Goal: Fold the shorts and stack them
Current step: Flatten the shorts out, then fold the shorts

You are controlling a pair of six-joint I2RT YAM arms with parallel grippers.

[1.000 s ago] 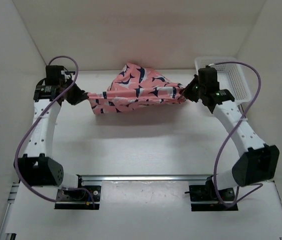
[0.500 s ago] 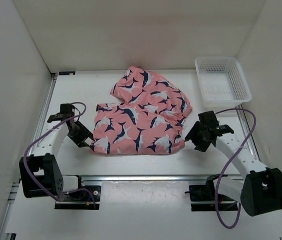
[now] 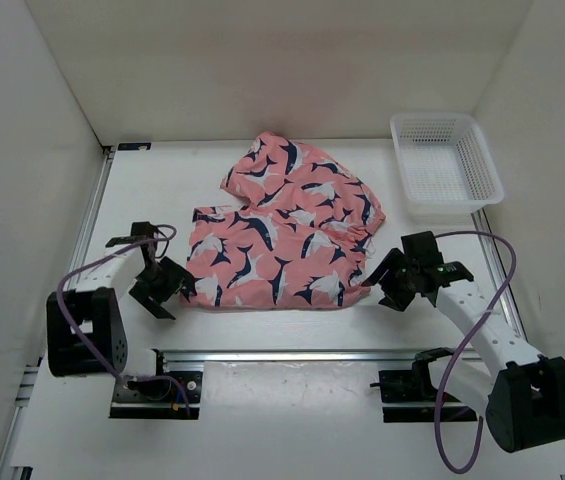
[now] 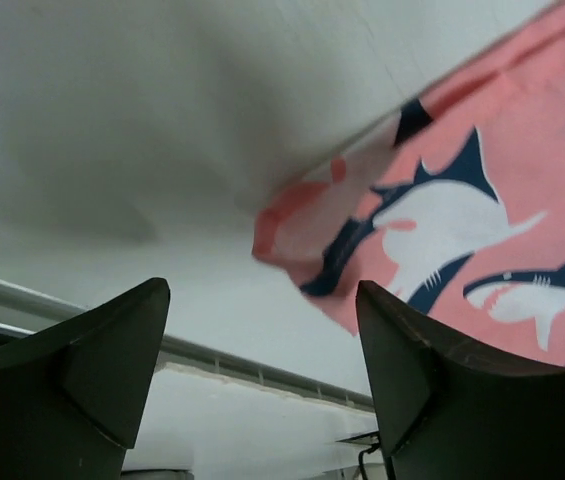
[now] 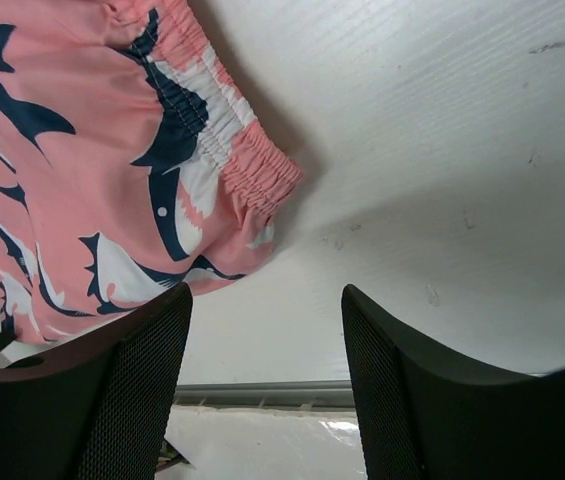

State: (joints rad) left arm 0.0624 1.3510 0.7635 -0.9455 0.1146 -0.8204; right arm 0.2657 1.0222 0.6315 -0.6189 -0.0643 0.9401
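Note:
The salmon-pink shorts [image 3: 282,235] with navy-and-white shark shapes lie spread on the table, one layer doubled over another, the gathered waist toward the right. My left gripper [image 3: 169,285] is open just off the shorts' near-left corner, apart from the cloth. In the left wrist view that corner of the shorts [image 4: 442,210] lies beyond the left gripper [image 4: 262,370], nothing between its fingers. My right gripper [image 3: 380,282] is open beside the near-right waist corner. In the right wrist view the shorts' elastic waist [image 5: 252,165] lies ahead of the empty right gripper [image 5: 267,370].
A white mesh basket [image 3: 446,165] stands at the back right corner with nothing in it. A metal rail [image 3: 292,353] runs along the near edge in front of the arm bases. White walls close in the left, back and right sides.
A second ago both grippers held the shorts stretched in the air at the back. The shorts now lie on the table, both grippers have let go, opened and drawn back toward the near edge.

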